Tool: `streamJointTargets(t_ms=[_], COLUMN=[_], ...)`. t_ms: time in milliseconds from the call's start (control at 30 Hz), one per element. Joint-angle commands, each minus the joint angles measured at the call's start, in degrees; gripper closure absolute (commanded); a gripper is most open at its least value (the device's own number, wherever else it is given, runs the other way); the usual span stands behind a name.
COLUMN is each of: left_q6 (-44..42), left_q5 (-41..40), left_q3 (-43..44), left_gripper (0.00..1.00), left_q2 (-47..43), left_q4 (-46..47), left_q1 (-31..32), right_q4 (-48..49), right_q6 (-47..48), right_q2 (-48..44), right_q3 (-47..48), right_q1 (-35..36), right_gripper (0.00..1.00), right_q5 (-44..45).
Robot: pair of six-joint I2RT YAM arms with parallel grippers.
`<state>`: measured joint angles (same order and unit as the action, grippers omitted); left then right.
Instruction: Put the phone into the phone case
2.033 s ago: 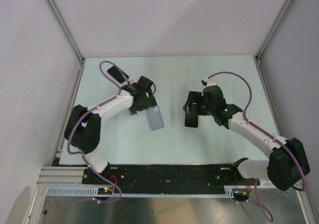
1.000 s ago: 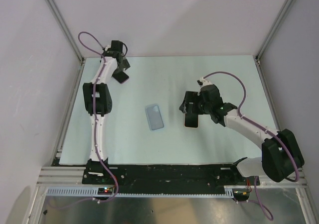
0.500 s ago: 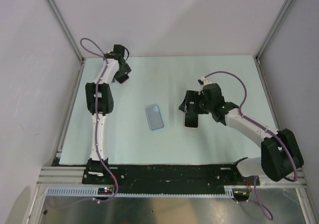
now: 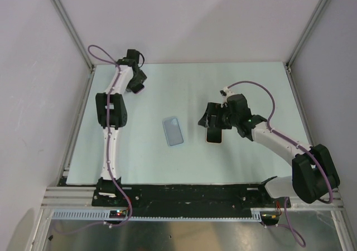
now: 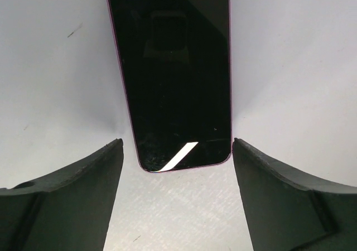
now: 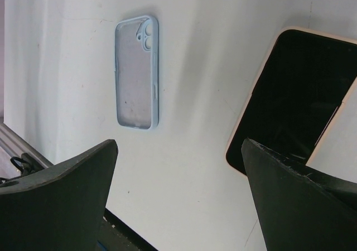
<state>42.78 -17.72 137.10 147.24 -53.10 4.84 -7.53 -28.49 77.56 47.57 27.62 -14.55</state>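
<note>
The light blue phone case (image 4: 173, 131) is laid hollow-side up mid-bench (image 4: 234, 78) for loading, a pink-edged phone (image 5: 173, 67) far behind-left of it is straddled, ungripped, by the open left pincer (image 5: 177, 150), and a peach-edged phone (image 6: 295, 95) just right of it is overhung by the open right pincer (image 6: 178, 145).

The phone case (image 4: 173, 131) lies left of one phone (image 6: 295, 95), a second phone (image 5: 173, 78) well behind, leftward

Slim white links (image 4: 109, 150), bulky black joints (image 4: 113, 110), looping purple cables (image 4: 248, 82), dark matte curved jaws
</note>
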Motion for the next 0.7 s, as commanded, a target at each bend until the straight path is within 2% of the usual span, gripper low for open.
streamJointTargets(t_ms=[0,267,433,533,667], left_q6=[2.4,2.9,3.2,3.2,1.2], left_q5=[0.1,0.3,0.8,1.7,2.5], left_q3=[3.4,3.5,3.4,3.2,3.3], left_gripper=[0.19,0.31,0.34,0.32,0.36], left_q2=[0.7,1.2,1.2,1.0,0.4], left_q4=[-0.2,-0.7,-0.8,-0.7,-0.7], left_q1=[-0.1,-0.1,0.1,0.0,-0.4], right_q4=[2.5,3.2,3.5,3.6,5.9], right_q6=[-0.5,-1.1,-1.0,-1.2,-1.9], right_q2=[-1.7,-1.4,-1.3,-1.0,-0.1], right_q3=[-0.3,-0.3,-0.4,-0.5,-0.2], right_q1=[-0.2,-0.4,-0.4,-0.8,-1.4], right_gripper=[0.01,0.01,0.01,0.01,0.01], right_q5=[-1.9,-3.9,-4.5,-4.5,-4.9])
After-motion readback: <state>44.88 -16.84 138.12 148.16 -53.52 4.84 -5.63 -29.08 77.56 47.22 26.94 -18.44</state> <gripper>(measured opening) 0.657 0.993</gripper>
